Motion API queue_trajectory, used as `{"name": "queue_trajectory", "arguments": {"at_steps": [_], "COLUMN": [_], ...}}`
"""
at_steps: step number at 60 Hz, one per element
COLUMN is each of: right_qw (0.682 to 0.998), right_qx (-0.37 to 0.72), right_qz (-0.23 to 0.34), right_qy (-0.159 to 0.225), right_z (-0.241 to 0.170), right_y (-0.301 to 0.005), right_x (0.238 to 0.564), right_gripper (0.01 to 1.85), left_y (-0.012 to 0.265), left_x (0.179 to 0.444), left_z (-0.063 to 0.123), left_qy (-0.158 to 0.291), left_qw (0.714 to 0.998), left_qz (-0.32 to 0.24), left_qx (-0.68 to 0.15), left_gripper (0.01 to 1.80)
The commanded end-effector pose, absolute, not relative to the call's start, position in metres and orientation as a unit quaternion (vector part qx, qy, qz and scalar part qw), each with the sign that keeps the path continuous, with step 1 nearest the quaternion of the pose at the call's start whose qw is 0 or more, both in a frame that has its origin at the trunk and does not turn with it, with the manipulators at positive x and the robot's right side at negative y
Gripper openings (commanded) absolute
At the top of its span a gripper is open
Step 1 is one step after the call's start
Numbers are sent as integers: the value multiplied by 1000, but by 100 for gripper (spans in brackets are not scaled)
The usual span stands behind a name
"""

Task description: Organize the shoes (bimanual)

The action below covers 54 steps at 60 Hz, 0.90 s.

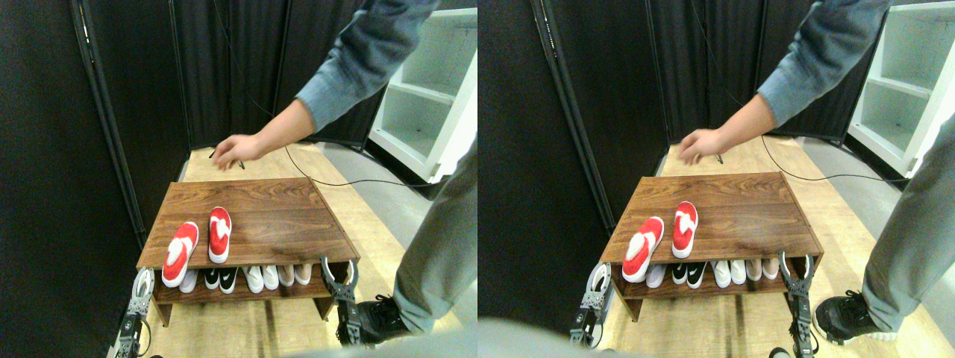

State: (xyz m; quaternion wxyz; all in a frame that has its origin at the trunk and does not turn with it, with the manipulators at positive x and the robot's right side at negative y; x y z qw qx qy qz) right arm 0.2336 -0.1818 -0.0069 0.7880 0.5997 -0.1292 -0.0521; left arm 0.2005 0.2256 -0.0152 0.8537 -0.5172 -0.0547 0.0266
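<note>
Two bright red shoes with white patches lie on top of a low wooden shoe rack [276, 216], at its left front. The left shoe [180, 253] is angled and its heel hangs over the front edge. Beside it, the right shoe [219, 234] lies straighter and further back. My left gripper [143, 283] stands open just off the rack's front left corner, below and left of the left shoe. Open as well, my right gripper [337, 271] is at the rack's front right corner, far from both shoes.
A row of white, black-and-white and beige shoes [250, 277] fills the rack's lower shelf. A person stands at the right, a black shoe [380, 317] near my right gripper, a hand [235, 151] held over the rack's back edge. A white cabinet [429, 104] stands behind.
</note>
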Motion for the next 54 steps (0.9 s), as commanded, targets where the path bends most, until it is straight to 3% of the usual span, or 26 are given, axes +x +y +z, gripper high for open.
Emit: {"name": "queue_trajectory", "arguments": {"at_steps": [1,8,10,11,14,15,20,26,27,33,42,54], "right_qw": [789,794,796,796,792,792,792,793,795,792,793,799], "right_qx": [597,591,588,588,593,593,594,593,589,595,594,585], "right_qz": [-31,-31,-29,-29,-32,-32,-28,-27,-27,-24,-24,-28], "right_qy": [-140,-140,-140,-140,-139,-139,-138,-139,-139,-137,-136,-141], "right_z": [2,2,2,2,3,3,3,3,3,3,3,2], "right_y": [-179,-179,-178,-178,-177,-177,-176,-175,-174,-173,-173,-174], "right_x": [233,233,234,234,233,233,234,234,235,235,235,235], "right_gripper": [43,42,43,43,43,43,42,40,41,42,44,44], "left_y": [225,219,218,218,210,210,201,195,192,187,186,194], "left_x": [197,186,183,183,177,177,174,175,176,179,188,200], "left_z": [-6,-3,-2,-2,1,1,2,2,1,-2,-14,-31], "left_qy": [-74,-73,-62,-62,-58,-58,-53,-48,-39,17,31,40], "left_qw": [858,836,831,831,830,830,831,825,820,820,826,807], "left_qz": [10,30,30,30,36,36,29,31,33,31,31,38], "left_qx": [-508,-543,-551,-551,-553,-553,-552,-562,-570,-571,-561,-588], "left_gripper": [1,1,23,23,82,82,115,129,141,172,180,180]}}
